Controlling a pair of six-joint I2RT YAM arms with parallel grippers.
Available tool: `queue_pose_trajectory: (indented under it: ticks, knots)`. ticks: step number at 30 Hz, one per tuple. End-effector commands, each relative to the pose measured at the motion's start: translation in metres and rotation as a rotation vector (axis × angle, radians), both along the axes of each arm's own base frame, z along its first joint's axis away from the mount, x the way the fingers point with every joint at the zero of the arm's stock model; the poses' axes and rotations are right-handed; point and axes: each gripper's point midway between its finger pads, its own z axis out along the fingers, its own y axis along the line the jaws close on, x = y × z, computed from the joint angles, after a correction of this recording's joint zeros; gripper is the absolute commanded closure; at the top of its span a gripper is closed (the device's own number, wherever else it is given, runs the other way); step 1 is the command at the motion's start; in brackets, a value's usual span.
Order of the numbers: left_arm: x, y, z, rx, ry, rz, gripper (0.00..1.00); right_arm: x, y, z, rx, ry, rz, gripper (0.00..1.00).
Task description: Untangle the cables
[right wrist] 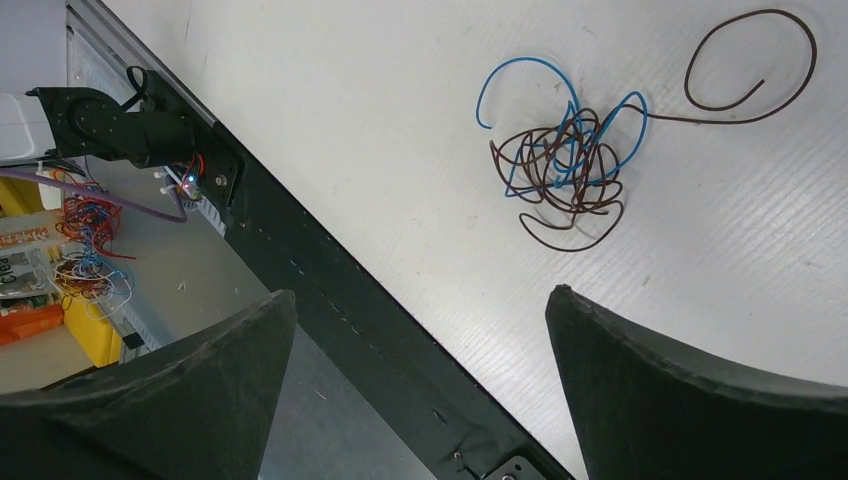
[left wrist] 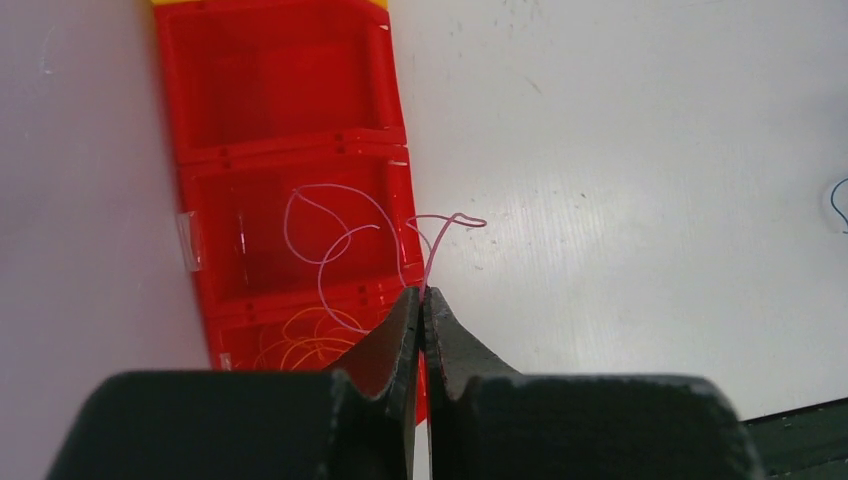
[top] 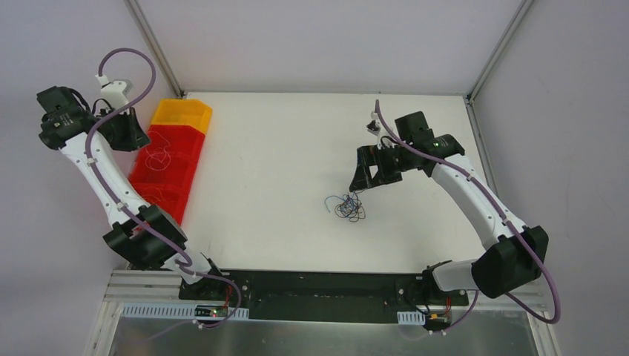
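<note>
Pink cable [left wrist: 434, 258] within left claw's [left wrist: 422, 293] grip

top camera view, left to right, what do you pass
left gripper, shut on a pink wire → row of red bins → cable tangle → right arm's elbow. right gripper omitted: overlaps the tangle.

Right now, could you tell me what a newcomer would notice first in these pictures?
The red bins at the left edge of the table stand out, with the left gripper shut on a pink wire looping over them. Next comes the tangle of blue and brown wires on the white table, in front of the open right gripper.
</note>
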Motion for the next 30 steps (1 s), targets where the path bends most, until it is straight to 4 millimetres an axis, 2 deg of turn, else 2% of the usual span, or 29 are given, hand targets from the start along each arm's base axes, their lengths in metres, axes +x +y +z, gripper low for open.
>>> queue_pose_trajectory:
  ticks: [1, 10, 13, 18, 22, 26, 30]
  knots:
    - [0.006, 0.015, -0.006, -0.018, -0.017, -0.043, 1.00, 0.000, -0.001, 0.002, -0.001, 0.049, -0.014, 0.01]
    - [0.012, 0.073, -0.070, -0.052, 0.070, 0.012, 1.00, 0.005, -0.002, -0.007, -0.013, 0.100, -0.023, 0.01]
    - [0.015, 0.079, -0.090, -0.038, 0.081, -0.004, 1.00, 0.005, -0.001, -0.009, -0.014, 0.110, -0.020, 0.01]
    - [0.026, 0.099, -0.113, 0.044, 0.059, 0.046, 1.00, 0.005, 0.001, -0.012, -0.014, 0.126, -0.016, 0.01]
    - [0.023, 0.100, -0.131, 0.094, 0.083, 0.021, 0.99, 0.005, 0.000, -0.015, -0.020, 0.130, -0.013, 0.01]
    - [0.016, 0.086, -0.134, 0.127, 0.086, -0.025, 0.56, 0.007, -0.005, -0.021, -0.053, 0.119, -0.015, 0.01]
    - [0.014, 0.053, -0.115, 0.185, 0.053, -0.088, 0.36, 0.015, -0.022, -0.042, -0.168, 0.095, -0.038, 0.01]
